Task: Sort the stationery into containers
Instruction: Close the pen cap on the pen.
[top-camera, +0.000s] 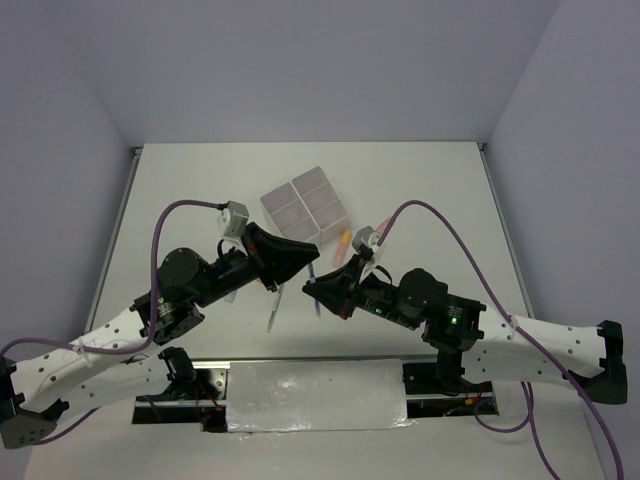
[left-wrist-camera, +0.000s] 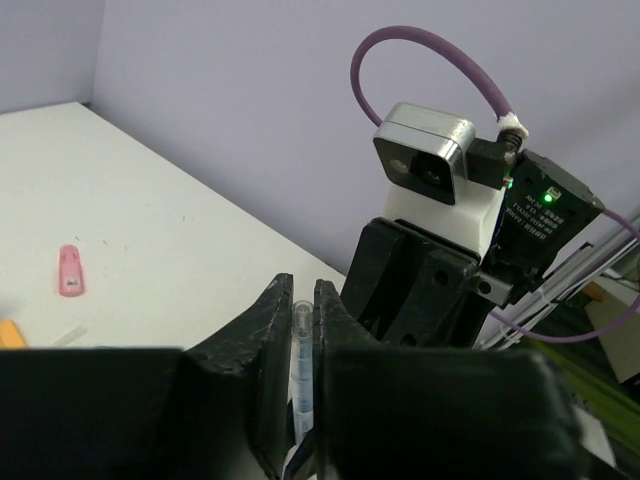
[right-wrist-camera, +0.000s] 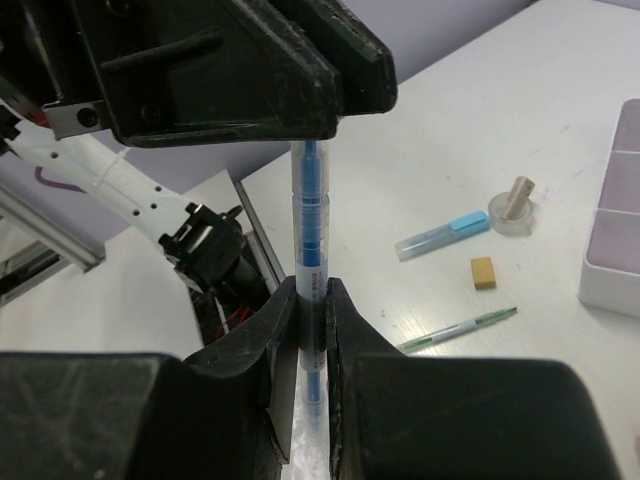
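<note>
A clear pen with a blue core (right-wrist-camera: 308, 230) is held in the air between both grippers. My right gripper (right-wrist-camera: 312, 300) is shut on its middle. My left gripper (left-wrist-camera: 298, 295) is shut on its other end, the clear tip (left-wrist-camera: 300, 315) poking out between the jaws. In the top view the two grippers (top-camera: 300, 262) (top-camera: 315, 290) meet nose to nose over the table's near middle. The white six-compartment organiser (top-camera: 305, 205) sits just behind them, and its edge (right-wrist-camera: 615, 200) shows in the right wrist view.
On the table lie a light-blue highlighter (right-wrist-camera: 443, 235), a tape roll (right-wrist-camera: 512, 212), a tan eraser (right-wrist-camera: 483, 272) and a thin green pen (right-wrist-camera: 460, 328). A pink piece (left-wrist-camera: 69, 270) and an orange one (left-wrist-camera: 8, 333) lie in the left wrist view.
</note>
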